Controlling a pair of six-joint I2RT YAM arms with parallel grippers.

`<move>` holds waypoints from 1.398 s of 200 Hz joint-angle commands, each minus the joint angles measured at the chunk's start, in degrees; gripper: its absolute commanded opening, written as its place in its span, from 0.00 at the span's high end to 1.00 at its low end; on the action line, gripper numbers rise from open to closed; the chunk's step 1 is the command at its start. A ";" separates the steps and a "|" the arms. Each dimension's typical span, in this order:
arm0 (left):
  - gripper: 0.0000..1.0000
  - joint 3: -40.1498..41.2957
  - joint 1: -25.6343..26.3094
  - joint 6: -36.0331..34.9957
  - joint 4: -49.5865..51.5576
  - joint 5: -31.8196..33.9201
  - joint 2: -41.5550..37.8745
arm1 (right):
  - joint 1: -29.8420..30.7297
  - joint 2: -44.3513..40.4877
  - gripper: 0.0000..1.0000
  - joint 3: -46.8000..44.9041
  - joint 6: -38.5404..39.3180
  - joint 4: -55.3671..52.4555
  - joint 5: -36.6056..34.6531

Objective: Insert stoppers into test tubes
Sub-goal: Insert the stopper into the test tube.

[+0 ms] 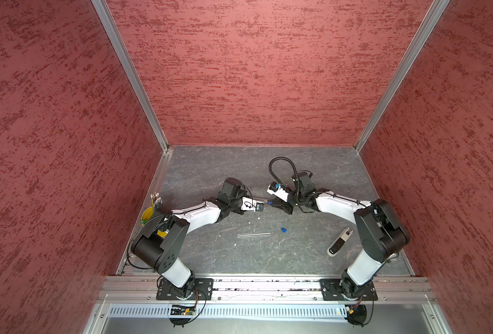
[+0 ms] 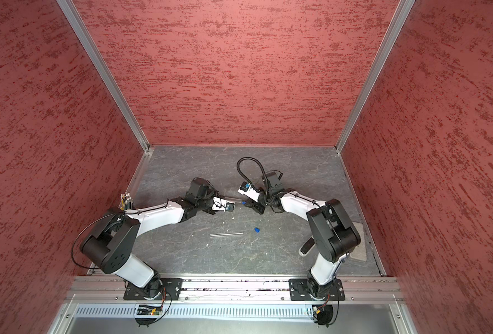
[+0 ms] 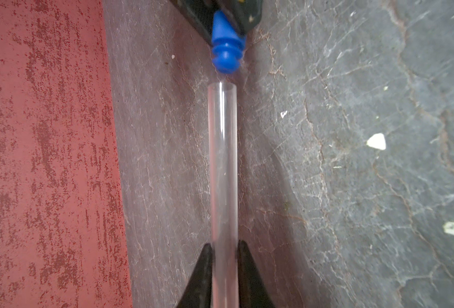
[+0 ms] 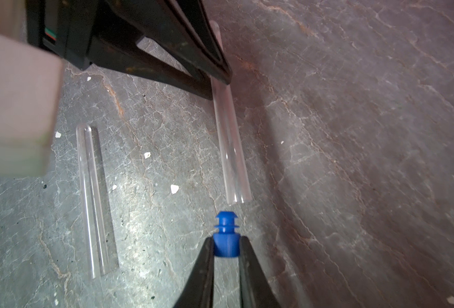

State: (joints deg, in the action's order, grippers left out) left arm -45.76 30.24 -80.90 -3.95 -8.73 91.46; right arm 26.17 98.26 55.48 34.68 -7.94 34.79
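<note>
left end effector (image 3: 224,246) pinches test tube (image 3: 223,160) | right end effector (image 4: 226,241) pinches stopper (image 4: 225,224) | stopper tip just short of tube mouth

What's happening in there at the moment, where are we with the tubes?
The left tool is shut on a thin clear glass test tube, pointing its open mouth toward the right arm. The right tool is shut on a small bright blue tapered stopper, its ribbed nose lined up just short of that mouth, not yet in. A second clear tube and a second blue stopper lie loose on the grey stone-patterned table.
</note>
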 commanded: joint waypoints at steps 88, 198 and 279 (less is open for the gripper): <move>0.83 0.50 0.34 -0.66 -1.23 -0.78 -1.24 | 0.34 1.65 0.81 2.52 -0.35 0.47 0.40; 0.82 0.76 0.34 -0.66 -1.63 -0.58 -1.36 | 0.29 2.63 0.81 3.49 0.04 -0.32 -1.12; 0.83 1.18 0.26 -0.66 -1.99 -0.64 -1.39 | 0.29 2.47 0.81 3.14 0.30 -0.32 -1.88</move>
State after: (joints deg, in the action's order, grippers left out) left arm -45.19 30.24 -81.10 -5.02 -8.58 91.37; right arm 26.20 100.27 57.36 34.72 -8.43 33.30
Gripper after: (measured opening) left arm 0.176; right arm 0.189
